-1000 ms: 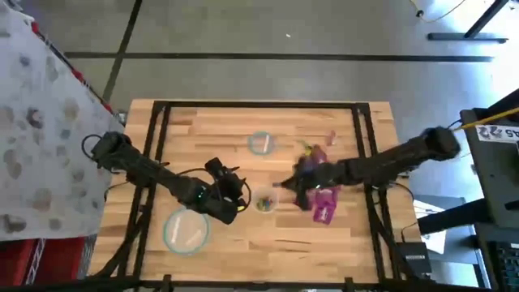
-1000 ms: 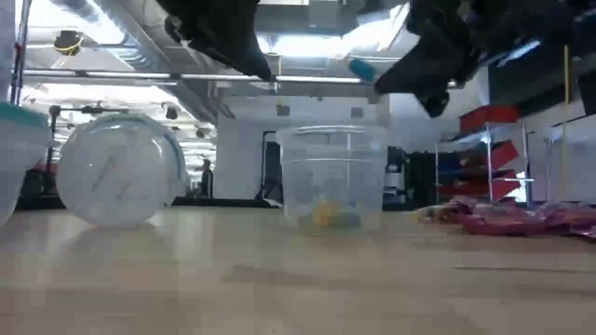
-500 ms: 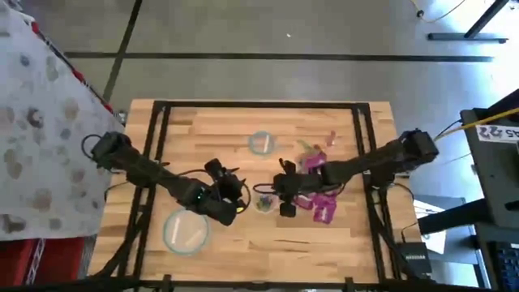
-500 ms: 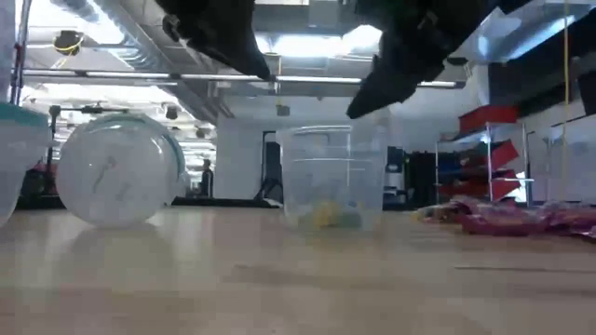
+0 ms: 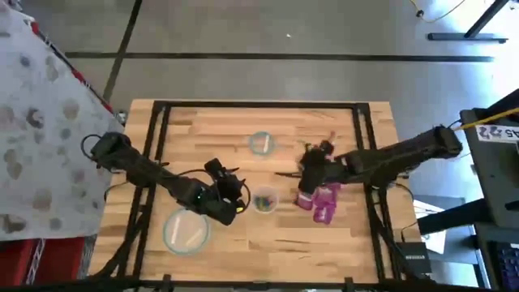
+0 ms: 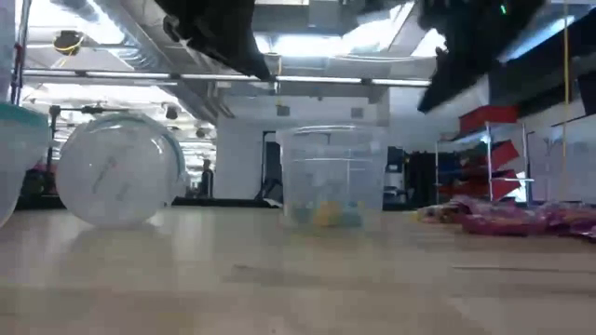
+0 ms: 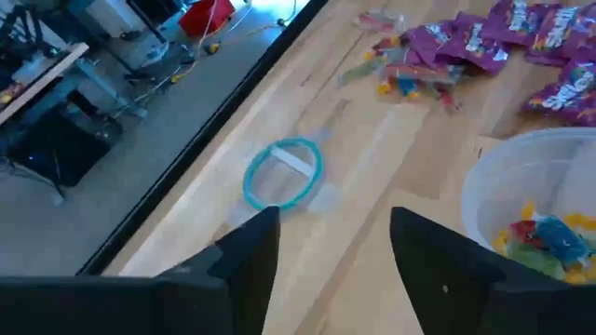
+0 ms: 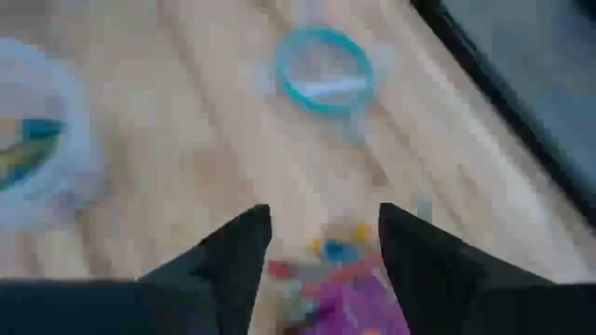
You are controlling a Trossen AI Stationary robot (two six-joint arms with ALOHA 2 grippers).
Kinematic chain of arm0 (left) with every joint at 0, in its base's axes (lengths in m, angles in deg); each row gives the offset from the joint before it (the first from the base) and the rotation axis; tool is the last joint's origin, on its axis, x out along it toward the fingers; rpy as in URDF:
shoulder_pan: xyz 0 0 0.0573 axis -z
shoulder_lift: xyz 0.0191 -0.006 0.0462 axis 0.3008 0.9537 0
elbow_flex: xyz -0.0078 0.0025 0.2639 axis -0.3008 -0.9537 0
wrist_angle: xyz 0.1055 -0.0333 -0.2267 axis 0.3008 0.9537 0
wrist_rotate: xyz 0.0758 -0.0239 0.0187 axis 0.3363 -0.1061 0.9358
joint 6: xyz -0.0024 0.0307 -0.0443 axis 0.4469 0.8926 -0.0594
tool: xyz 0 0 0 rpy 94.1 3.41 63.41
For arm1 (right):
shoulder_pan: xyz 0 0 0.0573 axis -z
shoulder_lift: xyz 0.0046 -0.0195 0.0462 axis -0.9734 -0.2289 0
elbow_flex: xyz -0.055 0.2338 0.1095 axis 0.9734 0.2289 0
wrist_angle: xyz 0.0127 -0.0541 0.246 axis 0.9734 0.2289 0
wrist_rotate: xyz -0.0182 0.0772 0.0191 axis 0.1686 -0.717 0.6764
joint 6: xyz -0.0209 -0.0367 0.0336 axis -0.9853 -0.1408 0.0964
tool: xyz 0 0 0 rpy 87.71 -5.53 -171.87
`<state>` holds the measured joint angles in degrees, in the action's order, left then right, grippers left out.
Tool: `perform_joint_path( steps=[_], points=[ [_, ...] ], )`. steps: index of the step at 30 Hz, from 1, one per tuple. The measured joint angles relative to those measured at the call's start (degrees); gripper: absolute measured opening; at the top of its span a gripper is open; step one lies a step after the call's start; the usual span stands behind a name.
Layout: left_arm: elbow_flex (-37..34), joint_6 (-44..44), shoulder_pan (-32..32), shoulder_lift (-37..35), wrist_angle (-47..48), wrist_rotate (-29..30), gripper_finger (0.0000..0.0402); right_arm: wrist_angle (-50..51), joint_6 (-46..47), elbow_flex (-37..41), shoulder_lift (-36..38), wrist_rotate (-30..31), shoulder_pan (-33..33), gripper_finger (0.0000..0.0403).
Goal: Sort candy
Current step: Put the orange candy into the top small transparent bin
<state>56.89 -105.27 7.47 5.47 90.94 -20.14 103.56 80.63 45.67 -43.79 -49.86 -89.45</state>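
Candy [image 5: 323, 197] lies heaped on the right half of the wooden surface [image 5: 203, 134]: magenta-purple packets in a loose overlapping pile, with a few thin pink, reddish and greenish pieces strewn at the far edge of it, seen more clearly from the left wrist [image 7: 484, 46]. Judged light, soft and crinkly; film wrappers likely slick, so a pinch across a packet's flat middle or a free edge at the pile's rim looks safest; packets lapped over each other could drag neighbours along. Small loose sweets sit low and flat, harder to nip. Right end effector [image 5: 306, 177] hangs over the near-centre side of the pile, fingers [image 8: 233, 256] spread with nothing between them. Left end effector [image 5: 233, 197] waits just beside the small clear cup [image 5: 265, 199], fingers [image 7: 247, 256] spread, empty. That cup already holds some yellow, blue and red pieces [image 7: 540, 237] and stands between the two arms, close to the pile. A teal-rimmed clear bowl [image 5: 260, 143] sits toward the far edge, well apart from the pile; a larger clear bowl [image 5: 186, 230] sits near the front left, partly under the left arm. The cup is light and could tip if bumped; the left arm crowds its left side.
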Motion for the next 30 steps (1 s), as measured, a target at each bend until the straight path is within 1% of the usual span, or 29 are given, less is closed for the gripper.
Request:
perform_joint_path(
  steps=[4,6,7,8,11,16,19,22,24,27,30],
  points=[
    [0.0,-0.1,-0.4,0.0,-0.2,0.0,0.0189,-10.3,4.8,10.9,1.4,-3.8,1.4,0.0182],
    [0.0,-0.1,-0.4,0.0,-0.3,0.0,0.0189,-15.8,5.8,14.8,1.5,-5.9,2.0,0.0182],
    [0.0,-0.1,-0.4,0.0,-0.3,0.0,0.0189,-16.8,7.1,16.2,1.5,-6.4,2.2,0.0182],
    [0.0,-0.1,-0.4,0.0,-0.2,0.0,0.0189,-16.1,9.6,16.9,1.5,-6.5,2.3,0.0182],
    [0.0,-0.7,-0.4,0.0,-0.3,-0.1,0.0189,-9.0,18.0,17.2,1.9,-6.0,2.2,0.0181],
    [0.0,-1.0,-0.4,0.0,-0.3,-0.8,0.0189,1.7,26.8,16.9,2.3,-8.1,2.1,0.0181],
    [0.0,-1.0,-0.4,0.0,-0.3,-0.8,0.0189,7.6,31.4,14.9,2.8,-8.2,1.2,0.0181],
    [0.0,-1.0,-0.4,0.0,-0.3,-0.9,0.0189,14.9,35.3,11.7,3.0,-6.1,0.0,0.0181],
    [0.0,-0.9,-0.4,0.0,-0.2,-1.1,0.0189,15.0,35.2,10.1,3.0,-3.2,-0.8,0.0181],
    [0.0,-0.8,-0.4,0.0,-0.3,-1.0,0.0189,8.8,29.9,9.4,3.0,0.8,-0.7,0.0181],
    [0.0,-0.6,-0.6,0.0,-0.3,-0.7,0.0189,2.3,23.6,9.4,2.6,1.3,2.4,0.0181]
  ],
)
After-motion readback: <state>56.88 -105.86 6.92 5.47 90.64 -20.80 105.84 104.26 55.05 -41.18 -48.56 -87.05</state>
